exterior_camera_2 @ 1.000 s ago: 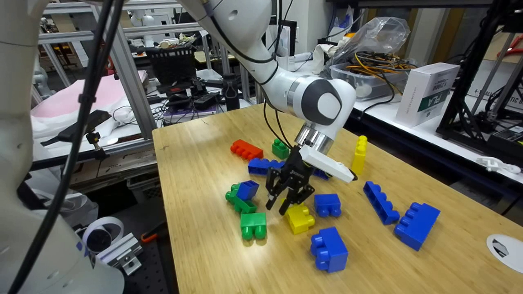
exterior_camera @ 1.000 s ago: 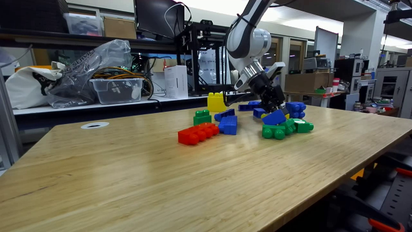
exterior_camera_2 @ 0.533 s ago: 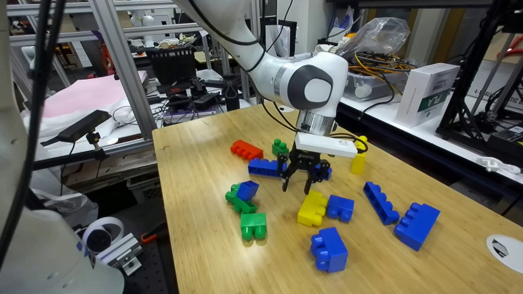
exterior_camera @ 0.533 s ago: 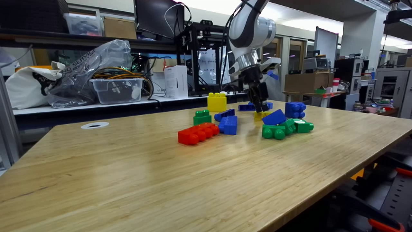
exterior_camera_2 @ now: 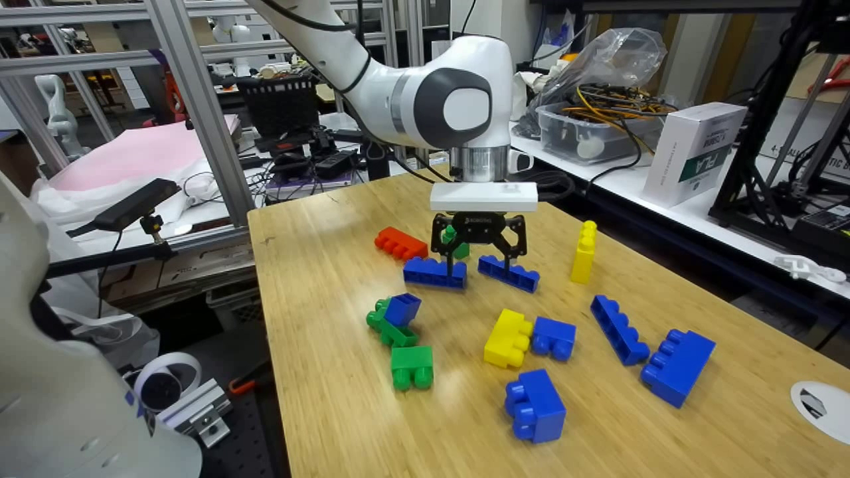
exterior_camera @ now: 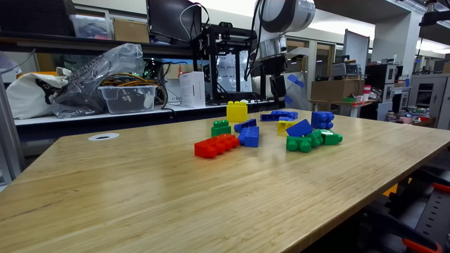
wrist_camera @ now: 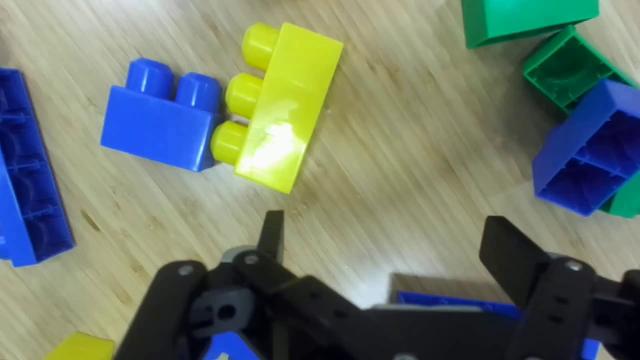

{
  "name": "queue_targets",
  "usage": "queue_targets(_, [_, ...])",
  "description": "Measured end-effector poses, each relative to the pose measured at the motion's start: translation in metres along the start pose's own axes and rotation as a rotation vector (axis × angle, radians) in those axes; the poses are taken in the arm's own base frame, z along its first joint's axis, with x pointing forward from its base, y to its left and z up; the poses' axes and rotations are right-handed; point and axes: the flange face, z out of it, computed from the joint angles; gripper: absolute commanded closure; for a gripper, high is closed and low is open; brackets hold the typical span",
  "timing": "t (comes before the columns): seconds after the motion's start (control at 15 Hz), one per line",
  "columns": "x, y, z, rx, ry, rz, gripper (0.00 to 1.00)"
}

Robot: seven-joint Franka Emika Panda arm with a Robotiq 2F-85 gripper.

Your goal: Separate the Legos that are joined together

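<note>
Your tool (exterior_camera_2: pixel 478 269) hangs above the tabletop (exterior_camera_2: pixel 332 398), its two fingers (wrist_camera: pixel 507 255) spread wide apart. Take the tool as the hub of the dial: in an exterior view you have a small stack (exterior_camera_2: pixel 392 325) at eight o'clock, where a tilted blue block (exterior_camera_2: pixel 402 309) leans on a green piece (exterior_camera_2: pixel 400 337); whether studs lock the two, you cannot tell. At seven you have a green block (exterior_camera_2: pixel 412 360) on its side, studs toward six. Your five o'clock holds a yellow block (exterior_camera_2: pixel 508 334), with a short blue block (exterior_camera_2: pixel 555 334) just beside it at its three o'clock; you cannot be sure whether they touch. Farther out at five sits a chunky blue block (exterior_camera_2: pixel 543 407), studs toward nine. Out at four you see a long hollow blue block (exterior_camera_2: pixel 614 326) and, near it, a thick blue block (exterior_camera_2: pixel 679 368). Between nine and ten is a red block (exterior_camera_2: pixel 402 243), and at three an upright yellow block (exterior_camera_2: pixel 583 259). Behind the fingers show a blue bar (exterior_camera_2: pixel 425 273), a second blue bar (exterior_camera_2: pixel 523 280) and, partly hidden, a small green block (exterior_camera_2: pixel 463 251). In the wrist view you find the stack at two o'clock from the tool and the yellow block at eleven.
</note>
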Motion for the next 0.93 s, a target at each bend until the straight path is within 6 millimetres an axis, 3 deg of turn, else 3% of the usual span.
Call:
queue_targets(0.27, [-0.010,-0.023,-0.008,-0.017,-0.011,0.065,0.00])
queue_targets(0.6, [-0.018,-0.038,-0.013,-0.008,-0.003,0.098,0.00])
queue_targets(0.93, [-0.017,-0.054,-0.006,0.117,0.058,0.089,0.00])
